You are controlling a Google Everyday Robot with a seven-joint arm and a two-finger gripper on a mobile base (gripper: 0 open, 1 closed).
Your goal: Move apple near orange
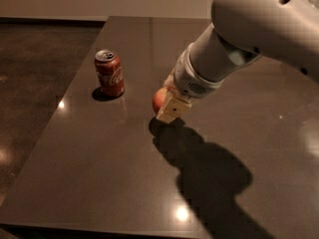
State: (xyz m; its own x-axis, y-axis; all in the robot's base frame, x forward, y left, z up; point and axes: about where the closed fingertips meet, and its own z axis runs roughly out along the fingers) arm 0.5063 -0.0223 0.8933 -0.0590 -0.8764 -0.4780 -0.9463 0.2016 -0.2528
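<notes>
My gripper (165, 107) is at the middle of the dark table (99, 163), reaching down from the big white arm that comes in from the upper right. It is shut on the apple (158, 99), a reddish round fruit that shows at the left of the cream-coloured finger (173, 108). The apple is held just above the table, with its shadow right below. The orange is not in view; the arm hides much of the table's right side.
A red soda can (110, 73) stands upright to the left of the gripper, about a can's height away. The table's left edge (60, 118) runs diagonally, with dark floor beyond. The arm's shadow falls toward the front.
</notes>
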